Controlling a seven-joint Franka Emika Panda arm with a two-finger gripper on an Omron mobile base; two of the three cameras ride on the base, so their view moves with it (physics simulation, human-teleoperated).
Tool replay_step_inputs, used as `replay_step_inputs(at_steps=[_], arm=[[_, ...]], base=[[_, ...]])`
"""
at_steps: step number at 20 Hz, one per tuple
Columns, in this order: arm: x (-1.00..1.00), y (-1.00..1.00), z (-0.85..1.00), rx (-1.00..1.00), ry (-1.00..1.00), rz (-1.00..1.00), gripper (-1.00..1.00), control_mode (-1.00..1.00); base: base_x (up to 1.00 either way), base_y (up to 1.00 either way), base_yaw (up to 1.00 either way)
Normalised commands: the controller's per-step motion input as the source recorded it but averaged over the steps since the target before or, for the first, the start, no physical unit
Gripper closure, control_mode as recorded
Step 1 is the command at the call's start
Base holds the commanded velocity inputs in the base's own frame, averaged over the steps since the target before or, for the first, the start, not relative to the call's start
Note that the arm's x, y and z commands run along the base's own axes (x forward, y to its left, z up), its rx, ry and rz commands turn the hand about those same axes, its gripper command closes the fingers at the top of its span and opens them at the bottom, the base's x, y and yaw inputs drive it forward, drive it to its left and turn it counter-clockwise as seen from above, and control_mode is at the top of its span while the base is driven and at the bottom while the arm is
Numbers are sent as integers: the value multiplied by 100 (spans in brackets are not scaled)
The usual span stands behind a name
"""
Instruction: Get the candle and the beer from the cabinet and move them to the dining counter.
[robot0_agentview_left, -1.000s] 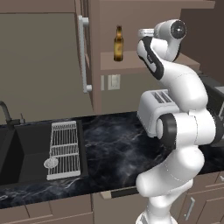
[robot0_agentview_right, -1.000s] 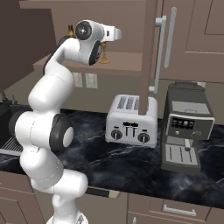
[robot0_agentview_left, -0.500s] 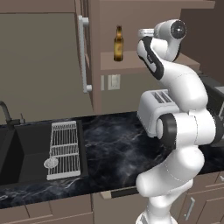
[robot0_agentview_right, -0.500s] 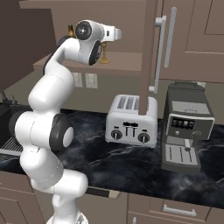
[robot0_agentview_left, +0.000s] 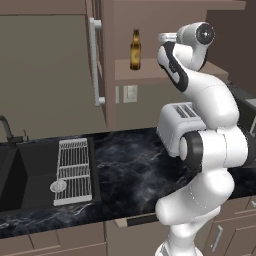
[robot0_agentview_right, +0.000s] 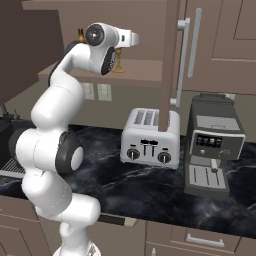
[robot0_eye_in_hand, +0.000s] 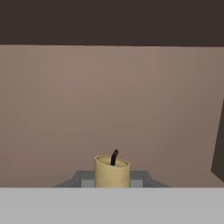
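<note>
The beer (robot0_agentview_left: 135, 49) is standing on the cabinet (robot0_agentview_left: 150, 70) shelf at about ten o'clock of the arm's raised wrist. The arm is rising folded, elbow bent, hand reaching level into the cabinet. Its gripper (robot0_eye_in_hand: 112, 181) is pinching the candle (robot0_eye_in_hand: 112, 171), wick upright between the jaws.

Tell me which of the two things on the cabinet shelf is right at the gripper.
The candle, golden-tan, sits between the gripper fingers in the hand view. The beer, a brown bottle, stands apart on the shelf, left of the arm.
</note>
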Motion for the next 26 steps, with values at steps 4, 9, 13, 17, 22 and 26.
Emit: replay_step_inputs(at_steps=[4,9,13,17,22,26], arm=[[-51,0,0,0,0,0,100,-100],[-49,0,0,0,0,-3,100,-100],[-54,0,0,0,-1,-5,100,-100],[-77,0,0,0,-3,-5,100,-100],[-94,0,0,0,-2,-3,100,-100],[-100,0,0,0,-1,0,100,-100]], base=[[0,0,0],[0,0,0],[0,0,0],[0,0,0],[0,0,0],[0,0,0]])
